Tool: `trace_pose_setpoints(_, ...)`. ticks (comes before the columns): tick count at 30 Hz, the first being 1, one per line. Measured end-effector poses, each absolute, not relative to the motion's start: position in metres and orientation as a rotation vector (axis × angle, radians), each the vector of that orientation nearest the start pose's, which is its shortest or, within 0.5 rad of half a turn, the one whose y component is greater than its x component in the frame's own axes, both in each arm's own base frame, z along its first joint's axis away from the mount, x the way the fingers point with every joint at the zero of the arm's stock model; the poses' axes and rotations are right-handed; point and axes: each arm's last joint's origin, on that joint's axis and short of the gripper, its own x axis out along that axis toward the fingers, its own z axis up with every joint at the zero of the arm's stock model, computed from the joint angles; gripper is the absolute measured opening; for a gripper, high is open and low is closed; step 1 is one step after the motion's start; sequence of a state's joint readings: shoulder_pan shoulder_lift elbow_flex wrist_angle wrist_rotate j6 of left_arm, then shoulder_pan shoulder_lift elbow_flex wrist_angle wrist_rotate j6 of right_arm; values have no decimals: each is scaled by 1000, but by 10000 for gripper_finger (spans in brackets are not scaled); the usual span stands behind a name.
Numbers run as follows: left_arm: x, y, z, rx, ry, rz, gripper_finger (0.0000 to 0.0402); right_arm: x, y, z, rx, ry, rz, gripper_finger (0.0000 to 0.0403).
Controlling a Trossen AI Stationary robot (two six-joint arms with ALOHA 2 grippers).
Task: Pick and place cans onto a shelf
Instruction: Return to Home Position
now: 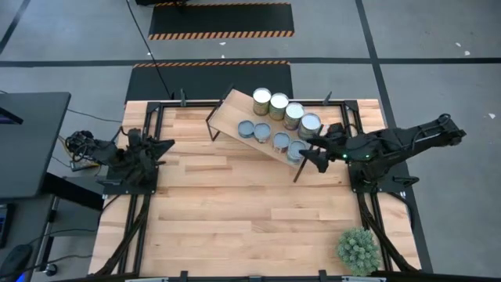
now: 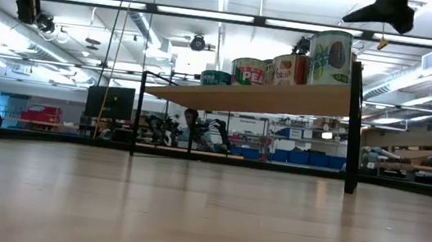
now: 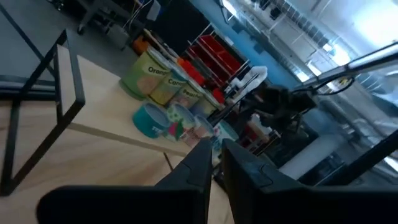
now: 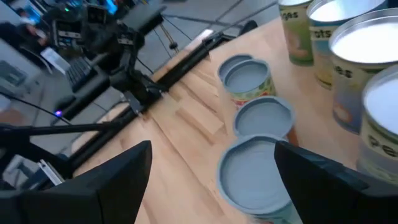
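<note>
The shelf (image 1: 235, 113), a light wooden board on thin dark legs, stands askew at the table's far middle. On it rest several cans on their bases: wide white-topped ones (image 1: 279, 104) along its far side, smaller blue-grey-topped ones (image 1: 262, 131) along its near side. My right gripper (image 1: 311, 153) is open at the shelf's right end. In the right wrist view its fingers stand apart on either side of the nearest small can (image 4: 255, 171) and above it, touching nothing. My left gripper (image 1: 168, 146) is shut at the table's left edge, holding nothing.
A spiky green potted plant (image 1: 358, 249) stands at the table's near right corner. The plank tabletop (image 1: 235, 211) stretches bare from the shelf to the near edge. Dark frame rails run along both sides of the table.
</note>
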State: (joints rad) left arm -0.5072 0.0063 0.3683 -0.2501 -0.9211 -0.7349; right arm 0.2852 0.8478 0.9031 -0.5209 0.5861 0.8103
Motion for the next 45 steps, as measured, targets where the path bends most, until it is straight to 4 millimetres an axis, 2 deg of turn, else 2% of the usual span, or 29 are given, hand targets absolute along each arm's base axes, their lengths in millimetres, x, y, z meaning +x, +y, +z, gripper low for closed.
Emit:
trace_pose_setpoints(5, 54, -4, 255, -696, -196, 377, 43, 151, 26, 322, 590, 216, -421, 345)
trace_pose_setpoints(12, 53, -2, 256, -745, -228, 421, 43, 136, 20, 303, 607, 135, -405, 345)
trace_pose_setpoints(22, 54, -4, 256, -563, -177, 406, 43, 123, 14, 277, 660, 16, -372, 345)
trace_pose_setpoints(28, 54, -3, 251, -514, -133, 428, 43, 117, 10, 263, 694, -44, -373, 345)
trace_pose_setpoints(41, 49, 1, 221, -671, -17, 579, 43, 102, 3, 225, 810, -143, -377, 345)
trace_pose_setpoints(45, 48, 2, 218, -702, -14, 596, 43, 97, 2, 215, 837, -179, -361, 345)
